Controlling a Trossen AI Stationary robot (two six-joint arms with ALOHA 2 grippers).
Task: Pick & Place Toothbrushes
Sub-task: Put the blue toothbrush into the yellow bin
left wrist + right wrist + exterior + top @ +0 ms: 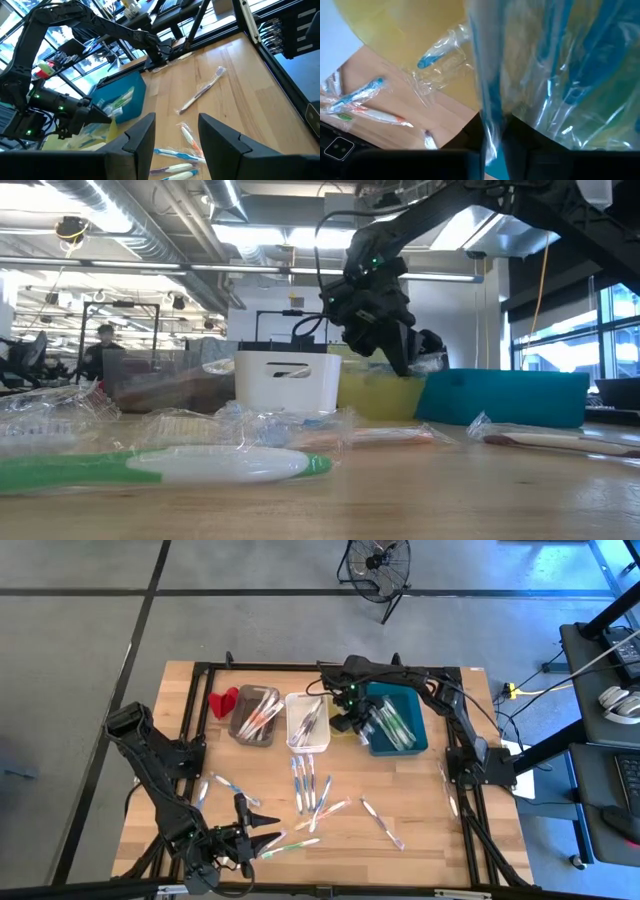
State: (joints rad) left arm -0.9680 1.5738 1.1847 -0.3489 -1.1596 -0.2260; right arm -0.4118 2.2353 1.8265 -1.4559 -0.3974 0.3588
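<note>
Right tool [352, 718] hangs over the far row of bins, above the gap where the yellow bin [378, 396] meets the teal bin [397, 723]. Its own wrist view shows the two dark fingers closed on a cellophane-wrapped blue toothbrush [487, 95], which runs lengthwise straight out between them, with the yellow bin's floor below and beyond. So the held brush sits right at the tool, long axis in line with the fingers and pointing down toward the bins; the coming release depends on whether the tool is over yellow or teal, and from these pictures I judge it just on the yellow side of that edge, though I cannot be sure.

Other toothbrushes already lie in the grey bin [254, 715], the white bin [307, 721] and the teal one. The loose toothbrushes [310, 783] are scattered on the wooden worktop [420, 820] nearer the robot's side, most with their long axes running roughly front to back, a few slanted. One green-and-white brush [160, 465] lies crosswise at the near edge.

Left tool [258, 830] waits raised at the near-left of the worktop, fingers [140, 140] apart and holding nothing. It is the closer arm to the scattered brushes, which lie just ahead of it
</note>
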